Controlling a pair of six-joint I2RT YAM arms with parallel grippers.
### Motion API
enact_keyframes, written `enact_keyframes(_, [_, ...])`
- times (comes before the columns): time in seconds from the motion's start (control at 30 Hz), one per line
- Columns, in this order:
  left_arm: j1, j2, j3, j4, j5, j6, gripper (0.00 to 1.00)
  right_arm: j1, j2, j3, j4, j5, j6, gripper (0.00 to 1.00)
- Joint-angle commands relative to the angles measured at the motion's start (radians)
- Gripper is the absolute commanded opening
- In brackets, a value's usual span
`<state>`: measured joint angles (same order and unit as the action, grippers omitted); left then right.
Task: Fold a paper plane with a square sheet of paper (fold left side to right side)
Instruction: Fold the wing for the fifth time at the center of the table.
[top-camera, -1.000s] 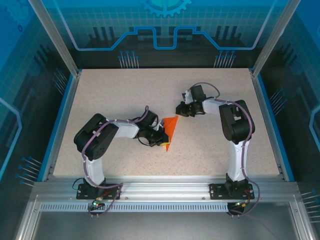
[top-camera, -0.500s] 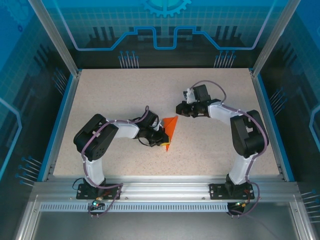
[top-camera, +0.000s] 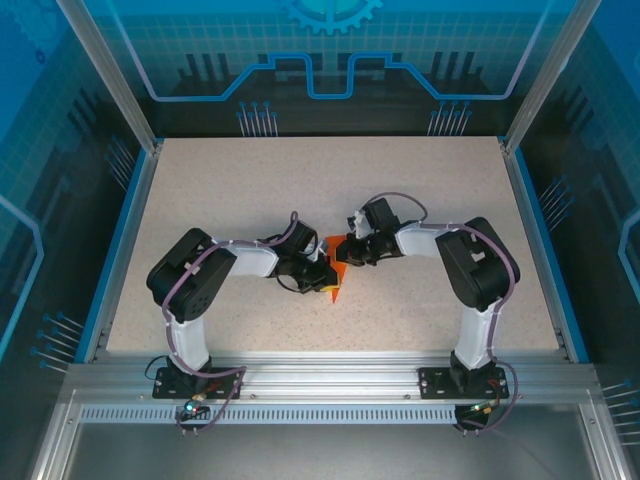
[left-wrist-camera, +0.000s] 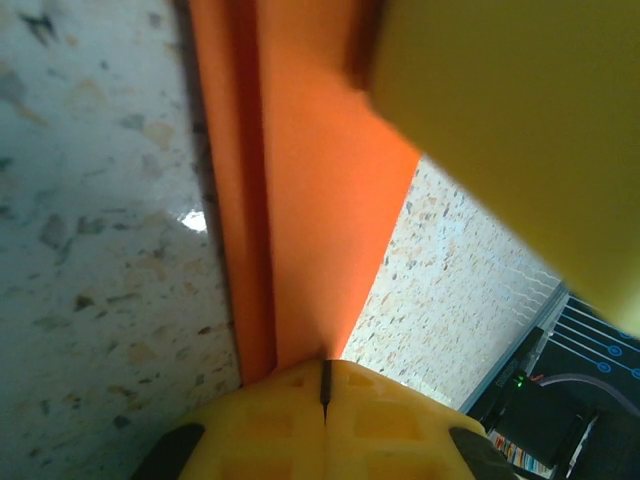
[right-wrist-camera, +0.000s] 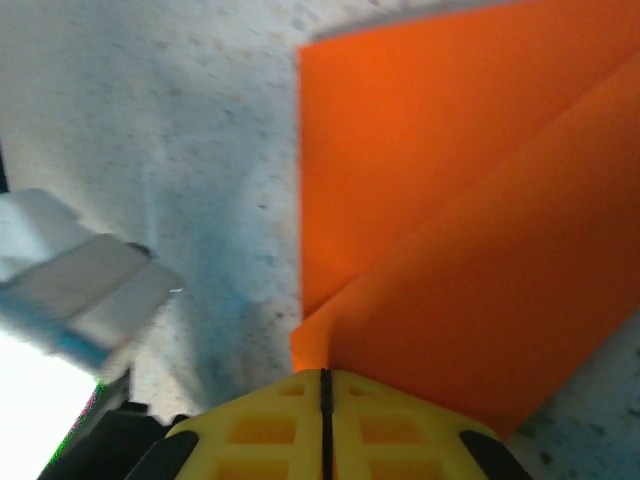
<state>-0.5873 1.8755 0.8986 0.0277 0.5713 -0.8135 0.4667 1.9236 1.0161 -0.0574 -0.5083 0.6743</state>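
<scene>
The square sheet of paper (top-camera: 339, 273) is a small, bright orange, creased, pointed shape lying mid-table. My left gripper (top-camera: 328, 286) is shut, its yellow tips at the paper's near narrow end. In the left wrist view the folded paper (left-wrist-camera: 310, 200) runs up from the shut left gripper (left-wrist-camera: 325, 378), and no orange shows in the slit. My right gripper (top-camera: 341, 254) is shut and sits at the paper's far edge. In the right wrist view the shut right gripper (right-wrist-camera: 323, 382) meets a paper (right-wrist-camera: 450, 200) flap corner. A blurred yellow right finger (left-wrist-camera: 500, 120) looms over the sheet.
The speckled tabletop (top-camera: 250, 190) is bounded by blue rails (top-camera: 120, 240) and aluminium posts. Both arms bend in toward the middle, their wrists close together. A blurred white-grey part (right-wrist-camera: 80, 290) shows at the left of the right wrist view.
The right gripper has swung down and left from beside the paper onto its far edge. The left arm and the paper have stayed put.
</scene>
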Motion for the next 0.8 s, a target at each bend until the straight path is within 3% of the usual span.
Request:
enact_keyframes(0.0, [-0.009,-0.026,-0.017,-0.113,-0.037,0.007,0.00,0.014,0.038,0.027,-0.053,0.005,0.011,0.09])
enact_keyframes(0.33, [-0.010,-0.129,0.029,-0.163,0.018,0.034,0.04,0.013,0.073,0.045,-0.139,0.042,-0.004,0.08])
enact_keyframes(0.57, [-0.030,-0.094,0.040,-0.169,0.080,0.038,0.09,0.014,0.076,0.053,-0.149,0.044,-0.012,0.08])
enact_keyframes(0.77, [-0.043,-0.052,0.049,-0.165,0.067,0.042,0.10,0.015,0.077,0.055,-0.161,0.051,-0.018,0.08])
